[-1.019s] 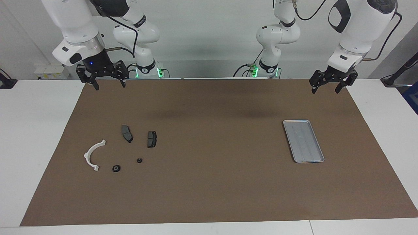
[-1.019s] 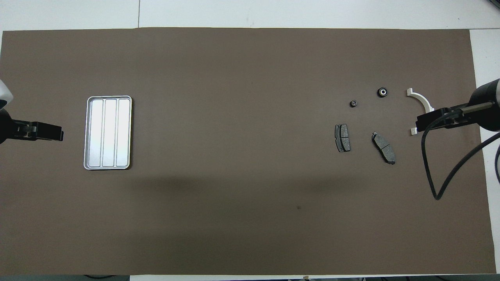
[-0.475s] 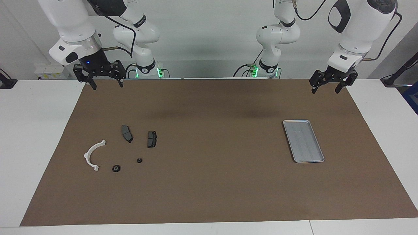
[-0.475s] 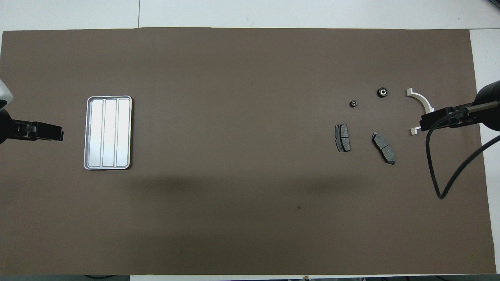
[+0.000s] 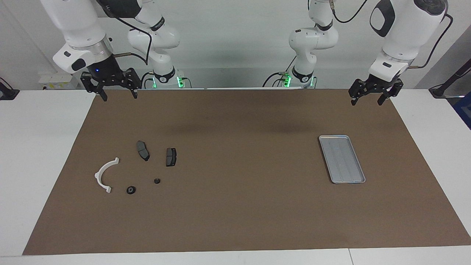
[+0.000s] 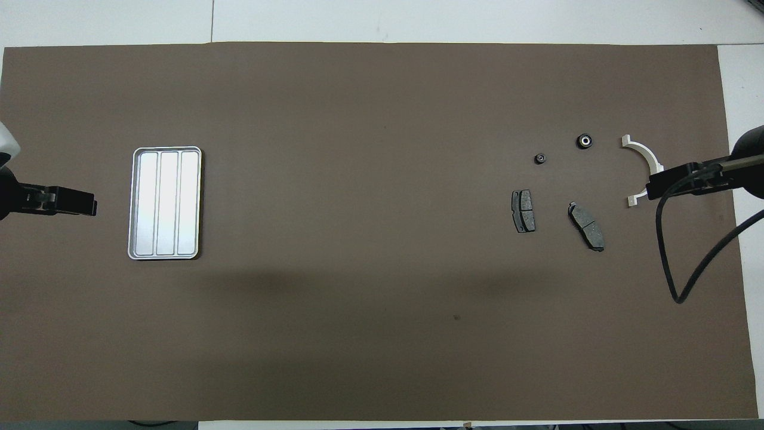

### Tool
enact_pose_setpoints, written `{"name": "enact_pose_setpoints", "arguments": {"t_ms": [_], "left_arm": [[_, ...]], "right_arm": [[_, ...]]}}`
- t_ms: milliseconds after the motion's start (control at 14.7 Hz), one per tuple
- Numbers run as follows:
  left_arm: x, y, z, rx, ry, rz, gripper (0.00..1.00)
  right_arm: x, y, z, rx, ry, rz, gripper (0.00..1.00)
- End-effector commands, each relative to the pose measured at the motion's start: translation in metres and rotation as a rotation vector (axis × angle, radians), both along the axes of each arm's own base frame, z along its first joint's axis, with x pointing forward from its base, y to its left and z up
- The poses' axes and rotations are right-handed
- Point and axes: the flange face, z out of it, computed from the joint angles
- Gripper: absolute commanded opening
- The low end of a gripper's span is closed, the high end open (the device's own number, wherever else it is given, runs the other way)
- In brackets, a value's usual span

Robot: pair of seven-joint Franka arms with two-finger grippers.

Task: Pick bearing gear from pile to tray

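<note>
The pile lies toward the right arm's end of the mat: a white arc (image 5: 105,176) (image 6: 642,156), two dark brake pads (image 5: 143,150) (image 5: 171,156), and two small black round parts, a larger one (image 5: 131,190) (image 6: 584,141) and a smaller one (image 5: 157,180) (image 6: 539,158). Which of them is the bearing gear I cannot tell. The silver tray (image 5: 342,159) (image 6: 166,203) sits bare toward the left arm's end. My right gripper (image 5: 119,97) (image 6: 653,186) hangs open and holds nothing, high over the mat's edge by its base. My left gripper (image 5: 367,103) (image 6: 89,206) waits open over the mat's edge by its own base.
A brown mat (image 5: 235,206) covers most of the white table (image 5: 44,147). A black cable (image 6: 674,257) loops down from the right arm over the mat near the pile. The two arm bases (image 5: 163,75) (image 5: 301,75) stand at the robots' edge.
The right gripper has drifted a little toward the right arm's end of the table, away from the pile. The left arm, the parts and the tray have not moved.
</note>
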Motion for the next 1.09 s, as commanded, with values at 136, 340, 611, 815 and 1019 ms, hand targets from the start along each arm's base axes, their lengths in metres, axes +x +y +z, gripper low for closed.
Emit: {"name": "enact_pose_setpoints", "arguments": {"t_ms": [136, 340, 611, 815, 1019], "left_arm": [[-0.004, -0.001, 0.002, -0.013, -0.008, -0.010, 1.00], [-0.004, -0.001, 0.002, -0.013, -0.010, -0.010, 1.00], [-0.004, -0.001, 0.002, -0.013, -0.010, -0.010, 1.00], [-0.004, -0.001, 0.002, -0.013, -0.008, -0.010, 1.00], [-0.004, -0.001, 0.002, -0.013, -0.008, -0.010, 1.00]], "right_arm": [[-0.001, -0.002, 0.005, 0.017, -0.028, -0.029, 1.00], [0.000, 0.000, 0.005, 0.020, -0.038, -0.025, 1.00], [0.000, -0.003, 0.001, 0.019, -0.035, -0.026, 1.00], [0.000, -0.014, 0.001, 0.014, -0.036, -0.043, 1.00], [-0.003, -0.028, 0.002, 0.021, -0.025, -0.063, 1.00]]}}
